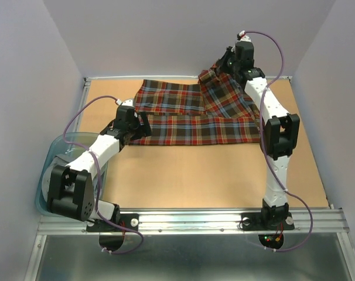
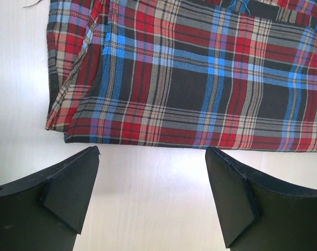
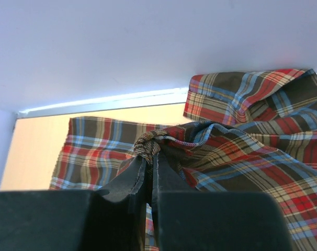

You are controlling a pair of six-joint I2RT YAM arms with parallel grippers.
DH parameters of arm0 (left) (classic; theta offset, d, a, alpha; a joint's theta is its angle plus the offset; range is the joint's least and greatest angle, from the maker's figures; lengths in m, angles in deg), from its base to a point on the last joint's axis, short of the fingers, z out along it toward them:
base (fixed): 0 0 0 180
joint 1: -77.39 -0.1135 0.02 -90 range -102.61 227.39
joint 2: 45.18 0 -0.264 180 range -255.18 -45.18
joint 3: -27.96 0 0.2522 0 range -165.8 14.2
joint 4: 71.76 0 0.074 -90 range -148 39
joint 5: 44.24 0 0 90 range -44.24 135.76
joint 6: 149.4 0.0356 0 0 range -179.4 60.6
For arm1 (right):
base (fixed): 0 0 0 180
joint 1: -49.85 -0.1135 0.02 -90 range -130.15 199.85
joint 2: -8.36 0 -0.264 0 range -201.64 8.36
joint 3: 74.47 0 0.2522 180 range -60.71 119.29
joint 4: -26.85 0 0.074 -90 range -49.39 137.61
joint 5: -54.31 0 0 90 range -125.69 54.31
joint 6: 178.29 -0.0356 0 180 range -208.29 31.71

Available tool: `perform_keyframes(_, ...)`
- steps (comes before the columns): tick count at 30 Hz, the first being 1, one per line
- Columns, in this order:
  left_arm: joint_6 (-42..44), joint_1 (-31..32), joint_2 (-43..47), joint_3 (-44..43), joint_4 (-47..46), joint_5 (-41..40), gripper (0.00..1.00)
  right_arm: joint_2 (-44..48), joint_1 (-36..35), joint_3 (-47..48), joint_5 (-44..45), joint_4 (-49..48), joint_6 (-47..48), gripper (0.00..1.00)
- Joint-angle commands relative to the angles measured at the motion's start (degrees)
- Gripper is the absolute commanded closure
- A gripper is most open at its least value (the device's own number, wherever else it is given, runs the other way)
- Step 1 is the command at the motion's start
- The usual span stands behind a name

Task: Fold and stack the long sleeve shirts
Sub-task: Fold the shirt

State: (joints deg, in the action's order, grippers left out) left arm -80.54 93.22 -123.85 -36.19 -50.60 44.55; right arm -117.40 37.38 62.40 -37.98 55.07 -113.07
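Lower left of the overhead view, a teal bin (image 1: pixel 45 167) sits beneath the left arm. The left fingers (image 2: pixel 69 193) are spread wide apart, holding nothing, poised over bare surface (image 1: pixel 195 175) just short of the near hem of the plaid shirt (image 1: pixel 189 114). And the shirt is all red, dark brown, blue and pale yellow checks, lying mostly flat across the upper middle of the frame, its left edge doubled over in layers. At the upper right the cloth lifts off the surface in a bunched peak. There the right fingers (image 3: pixel 128 180) are pressed together, clamped on a twisted knot of fabric, with the rest draping away rightward.
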Motion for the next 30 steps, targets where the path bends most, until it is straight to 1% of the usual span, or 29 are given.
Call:
perform_keyframes(1,-1.61,0.42,-0.07,-3.05,-0.46,0.60,0.06,3.31,-0.45,-0.66,0.18,-6.55,-5.18,0.99)
perform_keyframes(2,-1.79,0.42,-0.25,-3.13,-0.46,0.77,0.06,4.19,-0.45,-2.16,0.00,-6.64,-7.98,0.99)
perform_keyframes(3,-1.97,0.42,-0.34,-3.13,-0.37,0.86,0.06,5.25,-0.45,-6.26,-0.18,-6.55,-9.57,0.99)
perform_keyframes(4,-2.40,0.42,-0.43,-3.22,-0.37,0.95,0.06,7.78,-0.54,-8.30,-0.35,-6.55,-12.20,0.99)
perform_keyframes(5,-2.58,0.42,-0.43,-3.22,-0.28,0.86,0.06,9.11,-0.63,-10.93,-0.18,-6.55,-13.53,0.99)
perform_keyframes(6,-2.67,0.42,-0.43,-3.40,-0.37,0.86,0.06,10.69,-0.80,-15.49,-0.26,-6.55,-14.85,0.99)
perform_keyframes(9,-3.20,0.42,-0.78,-3.75,-0.46,1.12,0.06,15.79,-1.77,-22.45,-0.97,-6.55,-18.72,0.99)
perform_keyframes(10,-3.20,0.42,-0.78,-3.92,-0.37,2.52,0.06,16.76,-2.38,-26.65,-1.40,-6.55,-19.69,0.99)
perform_keyframes(13,-3.29,0.42,-0.78,-4.19,-0.37,2.79,0.06,20.19,-4.40,-32.91,-3.42,-7.07,-23.91,0.99)
perform_keyframes(17,-3.64,0.42,-0.95,-4.28,-0.45,3.50,0.06,22.48,-7.91,-38.11,-5.10,-9.62,-30.67,0.99)
perform_keyframes(20,-3.99,0.42,-1.04,-4.36,-0.54,4.20,0.06,23.01,-10.46,-39.96,-5.63,-13.22,-35.93,0.99)
perform_keyframes(23,-4.17,0.42,-0.96,-4.45,-0.37,4.55,0.06,21.43,-12.92,-39.79,-5.89,-13.93,-39.19,0.98)
perform_keyframes(24,-4.25,0.42,-1.04,-4.54,-0.11,4.47,0.06,20.73,-13.45,-39.18,-6.32,-15.76,-39.99,0.97)
perform_keyframes(27,-4.25,0.42,-1.13,-5.24,0.07,4.20,0.06,17.66,-16.00,-38.21,-6.59,-17.36,-40.88,0.87)
perform_keyframes(28,-4.34,0.42,-1.22,-5.50,0.07,4.11,0.06,16.87,-16.96,-37.77,-6.85,-17.62,-40.97,0.77)
perform_keyframes(30,-4.52,0.42,-1.48,-5.68,0.16,3.76,0.06,14.93,-17.67,-37.77,-8.52,-17.88,-41.32,0.66)
